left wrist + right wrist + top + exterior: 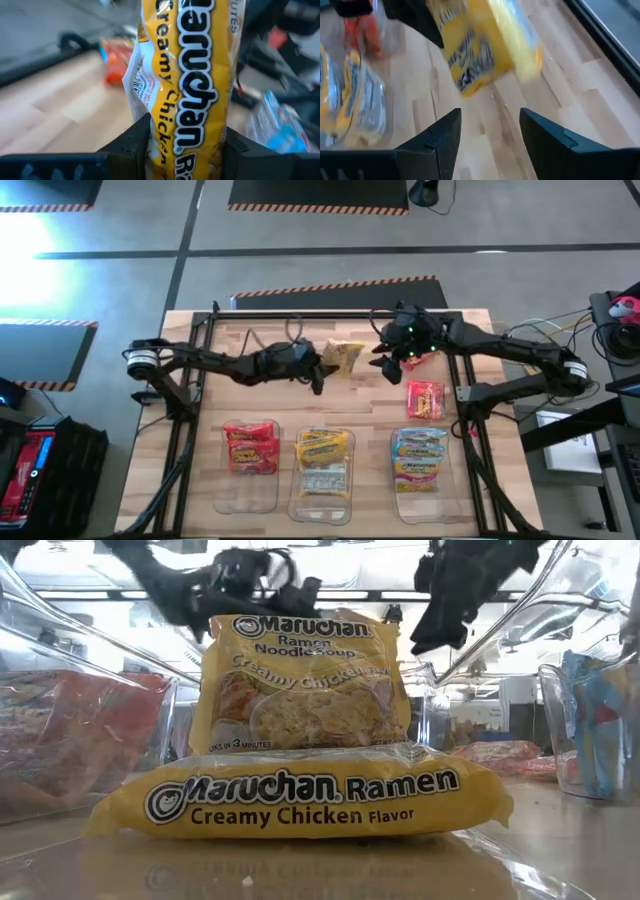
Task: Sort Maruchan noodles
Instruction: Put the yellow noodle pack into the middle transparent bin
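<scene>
left gripper clamped on yellow packet near table's far edge; light, crinkly, slippery, brittle inside, pinch short edge. right gripper fingers apart, empty.

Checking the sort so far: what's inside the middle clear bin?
Yellow Creamy Chicken packets lie stacked in the middle bin, with another pale packet beside them. Anything beneath them is covered.

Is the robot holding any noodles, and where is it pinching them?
Yes. The left pincer pinches a yellow glossy plastic Creamy Chicken ramen packet by one end. The right pincer stands open, holding nothing.
</scene>
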{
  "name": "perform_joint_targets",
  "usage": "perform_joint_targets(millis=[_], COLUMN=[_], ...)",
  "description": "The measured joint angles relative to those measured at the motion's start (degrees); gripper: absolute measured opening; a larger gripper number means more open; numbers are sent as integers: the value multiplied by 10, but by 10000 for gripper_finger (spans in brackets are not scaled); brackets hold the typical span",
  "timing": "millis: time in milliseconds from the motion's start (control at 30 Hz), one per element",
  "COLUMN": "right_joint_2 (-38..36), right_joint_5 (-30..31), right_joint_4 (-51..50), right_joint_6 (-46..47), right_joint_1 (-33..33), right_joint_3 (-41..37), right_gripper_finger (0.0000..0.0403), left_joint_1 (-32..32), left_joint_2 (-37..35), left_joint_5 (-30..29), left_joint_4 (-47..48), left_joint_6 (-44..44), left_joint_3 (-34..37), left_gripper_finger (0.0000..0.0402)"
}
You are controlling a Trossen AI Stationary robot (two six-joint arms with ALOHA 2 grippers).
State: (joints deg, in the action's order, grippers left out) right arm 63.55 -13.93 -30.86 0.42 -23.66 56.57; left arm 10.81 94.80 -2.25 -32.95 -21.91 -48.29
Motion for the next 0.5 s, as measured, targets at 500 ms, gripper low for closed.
perform_joint_targets(millis=[500], right_joint_2=[36], right_joint_5=[10], right_joint_4=[441], right_joint_6=[186], right_joint_1=[-2], right_joint_3=[-121], right_gripper_finger=[189], left_joint_1=[22], left_joint_2=[-32], left_joint_5=[-103], left_joint_4=[-408], left_joint_6=[-12], left_joint_3=[130], left_gripper_finger=[123])
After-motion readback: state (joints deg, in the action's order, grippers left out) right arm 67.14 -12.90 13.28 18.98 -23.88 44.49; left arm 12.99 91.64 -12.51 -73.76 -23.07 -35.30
